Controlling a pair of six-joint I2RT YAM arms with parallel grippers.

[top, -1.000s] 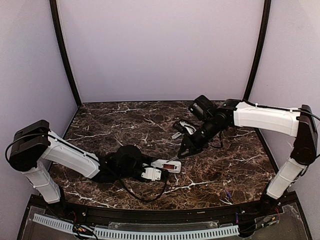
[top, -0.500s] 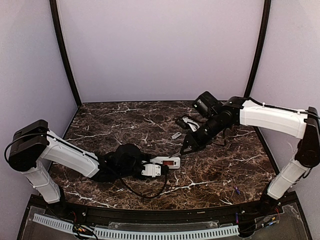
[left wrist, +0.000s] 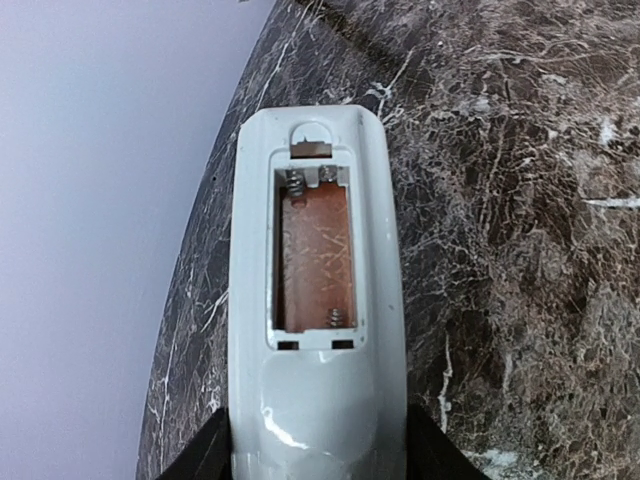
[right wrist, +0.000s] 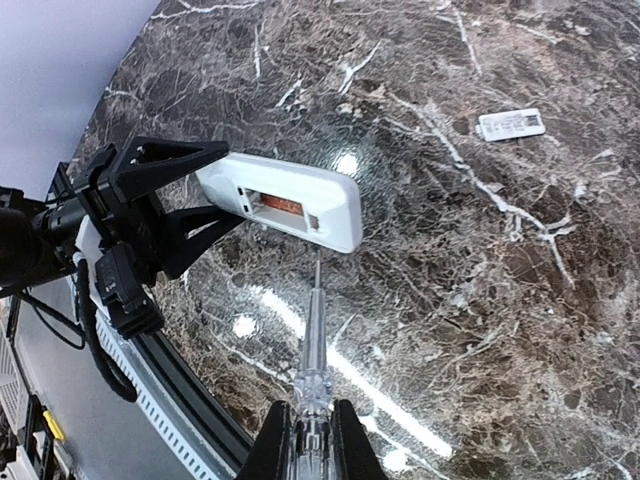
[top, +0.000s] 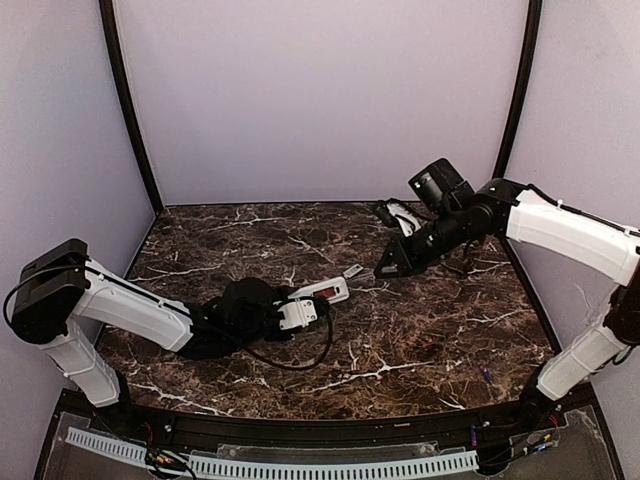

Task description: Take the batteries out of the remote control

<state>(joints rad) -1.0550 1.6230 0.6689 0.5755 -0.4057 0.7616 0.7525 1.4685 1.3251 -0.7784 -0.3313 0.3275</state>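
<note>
left gripper [left wrist: 320,450] is clamped on the sides of the remote control [left wrist: 318,300] at its rounded end. it holds it off the table [top: 430,330], back face up and roughly level. reason: the battery recess [left wrist: 313,258] faces the right arm and both wrist cams. the far end sticks out free, so there is nothing between the tool and the bay.

right gripper [right wrist: 310,440] is clenched on a clear-handled screwdriver [right wrist: 313,330] with the shaft pointing along my fingers at the remote. it works as a pry tip, since the fingers are too fat for that slot. the tip is clear of the remote, with no contact.

the recess reads empty: bare brown board with springs showing. the cover [right wrist: 510,124] lies flat on the table, well apart from the remote, out of the work zone.

batteries: can't place them for sure. a tiny speck [top: 483,375] near the right arm's base could be one, too small to tell. my read is that the unload is done or nearly so.
</note>
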